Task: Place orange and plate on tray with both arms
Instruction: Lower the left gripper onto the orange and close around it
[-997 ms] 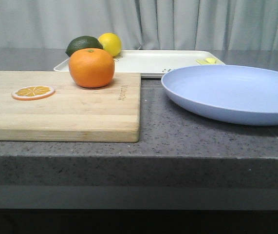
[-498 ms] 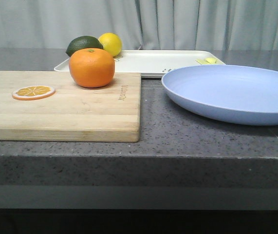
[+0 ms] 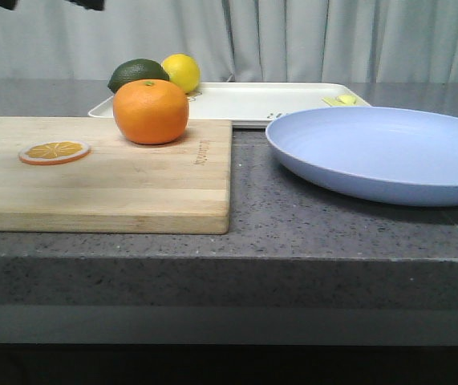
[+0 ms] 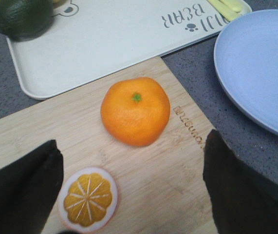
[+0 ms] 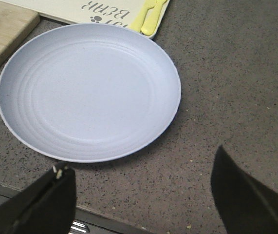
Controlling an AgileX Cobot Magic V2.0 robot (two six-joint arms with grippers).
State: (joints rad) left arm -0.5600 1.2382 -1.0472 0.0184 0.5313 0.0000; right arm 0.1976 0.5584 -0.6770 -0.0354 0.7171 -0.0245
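Left jaws (image 4: 129,195) hung spread wide, clamped on nothing, above the orange (image 4: 135,111), which sat on the cutting board (image 4: 168,195) ahead of their gap. Right jaws (image 5: 143,195) likewise parted and empty, with the plate (image 5: 87,90) ahead on the surface (image 5: 236,73), beside the tray (image 4: 109,39).

The round bright-orange fruit (image 4: 135,111) stands alone on the thick pale wooden cutting board (image 4: 168,195) — bare wood all round it, with the flat orange slice (image 4: 87,198) well apart. The left claw (image 4: 131,187) hangs above with fingers spread wide. The cream rectangular tray (image 3: 253,102) is mostly bare; a dark green lime (image 3: 137,74) and yellow lemon (image 3: 181,71) crowd its left end, yellow cutlery (image 5: 148,18) its right. Speckled grey tabletop (image 5: 216,97) lies open around the lavender plate (image 5: 87,90).
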